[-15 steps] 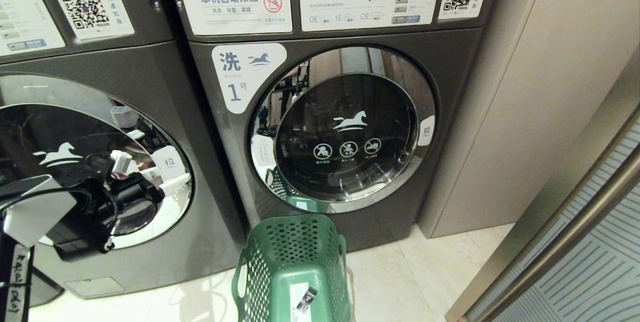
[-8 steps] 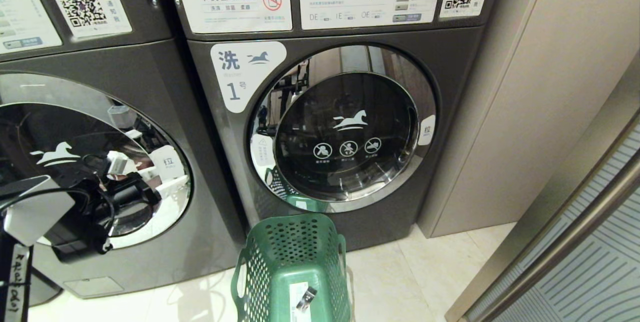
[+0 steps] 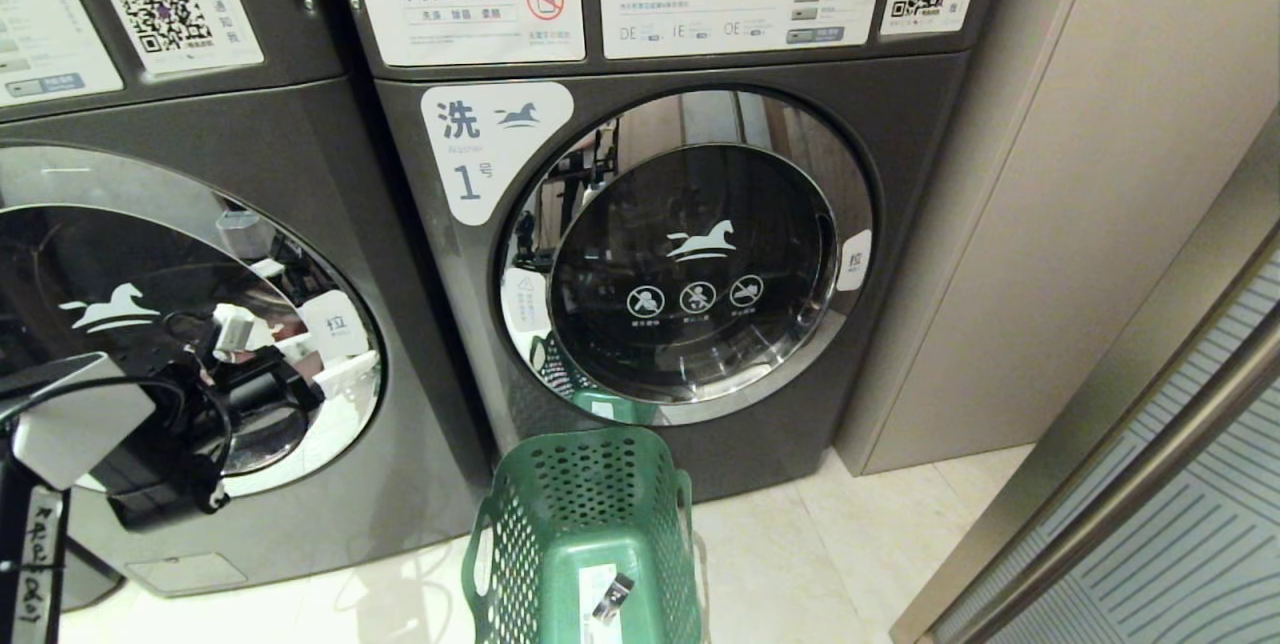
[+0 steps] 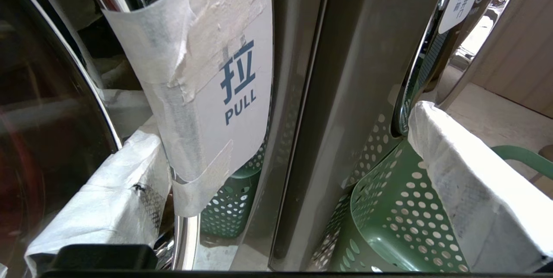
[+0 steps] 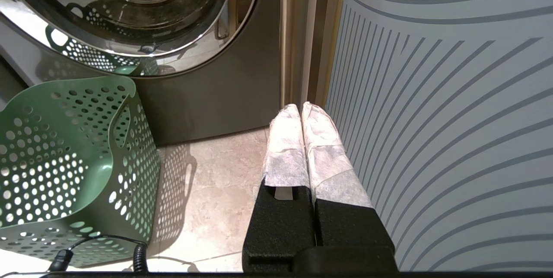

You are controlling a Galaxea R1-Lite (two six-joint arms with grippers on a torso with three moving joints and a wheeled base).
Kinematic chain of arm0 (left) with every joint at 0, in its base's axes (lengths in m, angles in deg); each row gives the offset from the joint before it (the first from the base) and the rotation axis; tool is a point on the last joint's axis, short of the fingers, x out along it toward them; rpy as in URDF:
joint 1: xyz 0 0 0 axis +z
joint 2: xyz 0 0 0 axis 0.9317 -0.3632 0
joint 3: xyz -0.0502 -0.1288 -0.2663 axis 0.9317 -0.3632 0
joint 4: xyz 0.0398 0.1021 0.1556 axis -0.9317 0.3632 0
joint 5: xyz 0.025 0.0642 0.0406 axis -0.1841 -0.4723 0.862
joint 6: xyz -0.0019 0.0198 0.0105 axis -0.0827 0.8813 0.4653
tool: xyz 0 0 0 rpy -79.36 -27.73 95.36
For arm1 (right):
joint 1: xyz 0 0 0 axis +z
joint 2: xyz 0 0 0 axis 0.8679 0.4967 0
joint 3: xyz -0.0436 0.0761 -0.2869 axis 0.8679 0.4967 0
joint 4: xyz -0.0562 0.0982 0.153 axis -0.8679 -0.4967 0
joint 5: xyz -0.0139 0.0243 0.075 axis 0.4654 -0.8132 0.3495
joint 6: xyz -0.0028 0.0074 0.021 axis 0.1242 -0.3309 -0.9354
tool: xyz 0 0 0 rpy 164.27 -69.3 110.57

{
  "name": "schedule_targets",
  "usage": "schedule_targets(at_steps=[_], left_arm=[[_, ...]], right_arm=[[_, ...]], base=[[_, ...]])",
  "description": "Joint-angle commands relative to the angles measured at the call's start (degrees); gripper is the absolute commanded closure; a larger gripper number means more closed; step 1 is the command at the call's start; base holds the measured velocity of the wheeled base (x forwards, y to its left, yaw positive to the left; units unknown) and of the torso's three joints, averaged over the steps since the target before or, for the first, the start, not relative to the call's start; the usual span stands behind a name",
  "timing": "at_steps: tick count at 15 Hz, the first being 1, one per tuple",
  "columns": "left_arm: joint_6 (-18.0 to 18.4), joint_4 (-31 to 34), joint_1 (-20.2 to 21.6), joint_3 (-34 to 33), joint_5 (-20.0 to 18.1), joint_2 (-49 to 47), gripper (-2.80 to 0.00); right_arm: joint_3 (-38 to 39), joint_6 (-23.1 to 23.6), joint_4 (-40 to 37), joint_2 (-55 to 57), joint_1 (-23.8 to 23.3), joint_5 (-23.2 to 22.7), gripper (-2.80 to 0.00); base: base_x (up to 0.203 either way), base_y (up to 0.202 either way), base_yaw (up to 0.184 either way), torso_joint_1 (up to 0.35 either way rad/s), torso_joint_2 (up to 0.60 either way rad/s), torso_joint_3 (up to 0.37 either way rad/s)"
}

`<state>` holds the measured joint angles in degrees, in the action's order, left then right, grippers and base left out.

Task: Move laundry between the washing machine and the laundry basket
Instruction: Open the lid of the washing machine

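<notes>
The dark grey washing machine (image 3: 250, 114) stands at the left, with its number label out of view. Its round chrome-rimmed door (image 3: 60, 184) looks shut. My left gripper (image 3: 300, 364) is at the door's right edge, open wide (image 4: 285, 183) with nothing held. The white taped PULL tab (image 4: 216, 83) lies between the wrapped fingers (image 4: 108, 191), close to one of them. The green laundry basket (image 3: 585, 524) stands on the floor in front of the neighbouring machine, and the part of its inside that shows holds a white label and a small black-and-silver item. No laundry is in view. My right gripper (image 5: 301, 112) is shut and parked low.
The like machine labelled 1 (image 3: 660, 224), door shut and PUSH lit, stands behind the basket. A beige cabinet side (image 3: 1050, 174) and a striped glass panel (image 5: 432, 118) close off the right. Pale floor tiles (image 3: 780, 564) lie right of the basket.
The whole head picture has shifted up very slightly. My left gripper stays at the door's PULL tab with hardly any visible move.
</notes>
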<state>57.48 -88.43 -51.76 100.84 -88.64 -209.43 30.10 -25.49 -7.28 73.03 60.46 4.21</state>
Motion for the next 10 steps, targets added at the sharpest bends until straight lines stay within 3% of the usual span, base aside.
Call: schedule_targets(at_steps=[1, 3, 7, 10], left_arm=[[-0.15, -0.23, -1.92, -0.91, -0.94, 0.26, -2.80], [-0.15, -0.23, -2.00, -0.82, -1.03, 0.26, -2.80], [-0.15, -0.23, -2.00, -0.82, -6.47, 0.26, -2.80], [-0.15, -0.23, -2.00, -0.82, -6.69, 0.35, -2.80]], right_arm=[[0.00, -0.01, 0.01, 0.06, 0.02, 0.00, 0.00], [0.00, -0.01, 0.01, 0.06, 0.02, 0.00, 0.00], [0.00, -0.01, 0.01, 0.06, 0.02, 0.00, 0.00], [0.00, -0.01, 0.01, 0.06, 0.02, 0.00, 0.00]], base=[[0.000, 0.000, 0.000, 0.000, 0.00, 0.000], [0.000, 0.000, 0.000, 0.000, 0.00, 0.000], [0.000, 0.000, 0.000, 0.000, 0.00, 0.000], [0.000, 0.000, 0.000, 0.000, 0.00, 0.000]])
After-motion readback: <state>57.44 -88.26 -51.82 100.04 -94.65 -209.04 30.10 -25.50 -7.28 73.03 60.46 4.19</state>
